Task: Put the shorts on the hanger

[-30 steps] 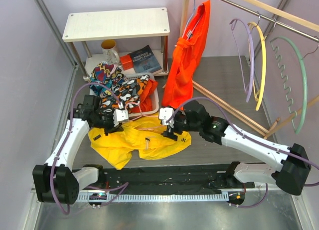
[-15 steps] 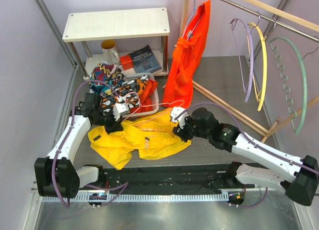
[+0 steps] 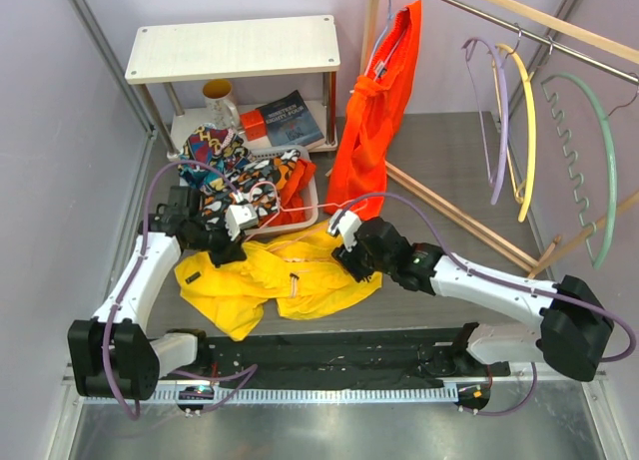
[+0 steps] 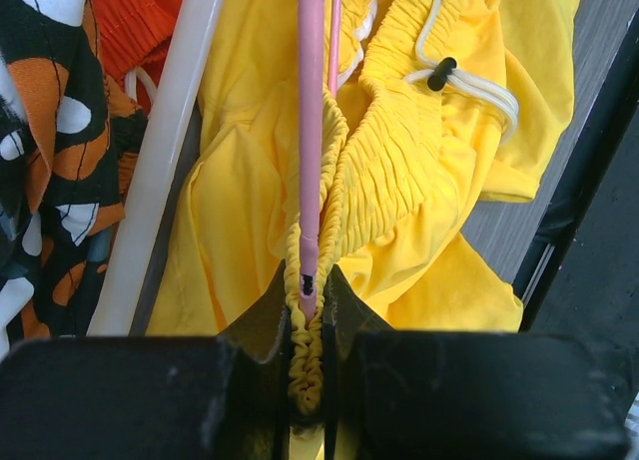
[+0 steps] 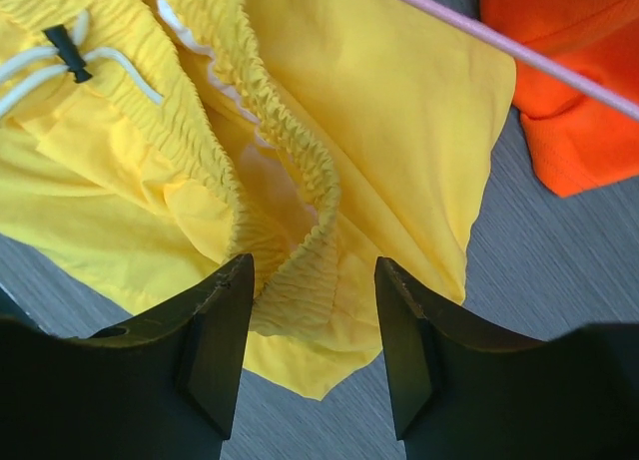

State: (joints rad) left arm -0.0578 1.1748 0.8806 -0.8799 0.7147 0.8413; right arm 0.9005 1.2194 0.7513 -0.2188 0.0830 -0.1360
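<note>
Two arms meet over the shorts (image 3: 285, 280), which lie crumpled on the grey table (image 3: 449, 171) in the lower centre of the top view, just below a white tray (image 3: 313, 209) of clothes. The left gripper (image 3: 233, 242) sits at the shorts' upper left edge. In its wrist view the left gripper (image 4: 310, 292) has its jaws pressed together on the end of the hanger (image 4: 311, 131), with a fold of the gathered yellow waistband pinched in beside it. The pink bar runs straight up that frame along the elastic. The white drawstring (image 4: 469, 81) loops in the upper right of that frame.

From above, the hanger (image 3: 290, 217) shows as a thin pale line crossing the tray's lower edge toward the right arm. The right gripper (image 3: 349, 263) hovers at the shorts' upper right edge. In its own view the right gripper (image 5: 312, 270) has its jaws apart, one finger on each side of a curl of waistband, not gripping it. The hanger (image 5: 519, 49) crosses the upper right corner of that frame, above the yellow cloth and beside the orange garment (image 5: 569, 121).

A multicoloured patterned cloth (image 3: 225, 171) fills the tray at centre left.
</note>
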